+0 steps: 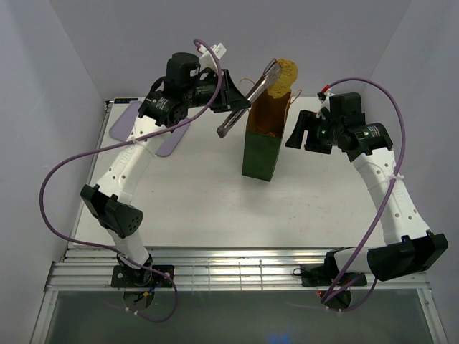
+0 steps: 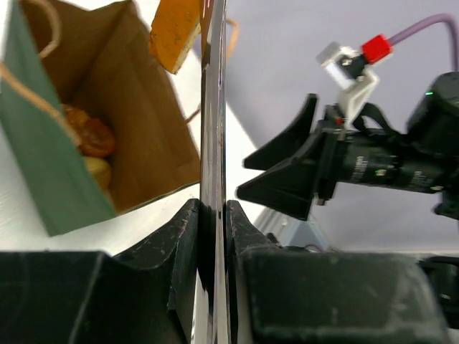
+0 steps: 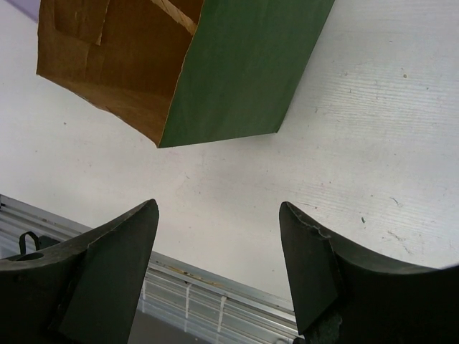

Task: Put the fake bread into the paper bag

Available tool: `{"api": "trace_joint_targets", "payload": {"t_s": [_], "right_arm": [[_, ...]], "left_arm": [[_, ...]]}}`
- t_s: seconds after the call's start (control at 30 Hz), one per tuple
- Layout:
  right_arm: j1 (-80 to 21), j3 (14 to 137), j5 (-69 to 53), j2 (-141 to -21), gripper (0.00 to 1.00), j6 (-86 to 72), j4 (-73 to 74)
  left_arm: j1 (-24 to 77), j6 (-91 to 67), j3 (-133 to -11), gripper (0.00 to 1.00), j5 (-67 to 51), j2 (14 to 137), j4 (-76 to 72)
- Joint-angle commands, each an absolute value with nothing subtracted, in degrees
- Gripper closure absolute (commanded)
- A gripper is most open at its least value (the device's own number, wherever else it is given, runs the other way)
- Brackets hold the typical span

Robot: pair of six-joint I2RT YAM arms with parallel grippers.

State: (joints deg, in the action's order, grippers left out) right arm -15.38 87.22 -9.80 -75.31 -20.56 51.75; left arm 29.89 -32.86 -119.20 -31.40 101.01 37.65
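From above you have a white table (image 1: 193, 208) boxed in by pale walls, with a lilac tray (image 1: 133, 118) at the far left and the paper bag (image 1: 264, 150) standing upright near the middle, mouth open. Your left gripper (image 1: 233, 93) is clamped on a pair of metal tongs (image 1: 247, 100), and the tong tips pinch the yellowish slice (image 1: 285, 75) above the far rim of the bag. Your right gripper (image 1: 301, 132) sits just beside the bag on its right, jaws apart and holding nothing. In the left wrist view the fingers press tight on the tongs (image 2: 214, 143), the slice (image 2: 174, 32) hangs at the top over the brown interior of the bag (image 2: 43, 172), and other pastries (image 2: 90, 136) already lie at the bottom. In the right wrist view the jaws stand wide around bare table (image 3: 373, 143), with the green wall of the bag (image 3: 244, 72) ahead of them, not touching. You appear to be at the drop for this piece. The next move likely calls for centring the slice over the mouth and then easing the squeeze so the tongs spring apart, while you keep the tips off the rim so the bag does not tip.
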Motion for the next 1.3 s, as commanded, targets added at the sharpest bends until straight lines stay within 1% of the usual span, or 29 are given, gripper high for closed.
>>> {"api": "trace_joint_targets", "payload": {"t_s": [0.0,0.1,0.3,0.4,0.6,0.83,0.97,1.27], "right_arm": [[-15.03,86.49,-9.14,-73.92,0.26,-20.04,51.94],[-15.03,86.13,-9.23,-74.09,0.26,-20.13,51.94],[-15.03,85.96,-9.58,-74.53,0.26,-20.21,51.77],[-15.03,85.87,-9.67,-74.71,0.26,-20.21,51.77],[-15.03,85.25,-9.32,-74.36,0.26,-20.21,51.77],[-15.03,84.99,-9.40,-74.62,0.26,-20.13,51.42],[-15.03,84.99,-9.49,-74.71,0.26,-19.86,51.42],[-15.03,84.20,-9.41,-74.71,0.26,-19.42,51.24]], "left_arm": [[31.11,-27.60,-116.55,1.00,-22.68,93.61,40.34],[32.95,-25.23,-115.31,1.00,-19.34,92.64,41.83],[37.17,-20.40,-117.07,1.00,-14.07,93.51,45.96],[38.84,-18.64,-116.54,1.00,-12.93,93.52,47.19],[42.44,-14.69,-114.26,1.00,-7.04,93.69,49.66],[44.21,-14.24,-115.40,1.00,-2.73,96.24,53.34],[44.30,-14.68,-117.33,1.00,-1.85,98.17,55.45],[44.30,-15.38,-128.14,1.00,-0.88,105.73,62.39]]}}
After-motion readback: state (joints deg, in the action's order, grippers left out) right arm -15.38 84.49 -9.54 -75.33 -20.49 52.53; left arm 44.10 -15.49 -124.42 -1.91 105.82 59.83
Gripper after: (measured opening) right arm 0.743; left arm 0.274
